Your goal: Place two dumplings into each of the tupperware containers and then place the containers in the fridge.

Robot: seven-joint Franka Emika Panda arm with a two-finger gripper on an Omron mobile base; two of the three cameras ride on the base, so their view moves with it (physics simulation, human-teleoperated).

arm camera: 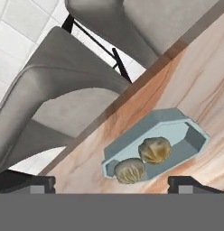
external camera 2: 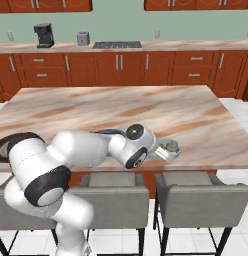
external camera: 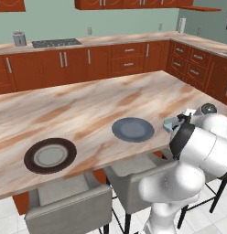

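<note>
The gripper (arm camera: 112, 182) stands with jaws wide apart and empty, directly above a tupperware container (arm camera: 186, 131) near the counter's (arm camera: 208, 67) front edge. Two dumplings (arm camera: 154, 150) lie touching inside it, one at the other's seven o'clock. This tub appears filled; next likely comes gripping its rim for the fridge.

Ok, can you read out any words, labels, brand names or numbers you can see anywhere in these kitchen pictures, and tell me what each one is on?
None: no readable text in any view.
The tub with two dumplings has plain walls.
The grey-blue plate and the dark-rimmed plate are unmarked.
The coffee machine and the canister on the back counter are too small to tell if they carry a label.
</note>
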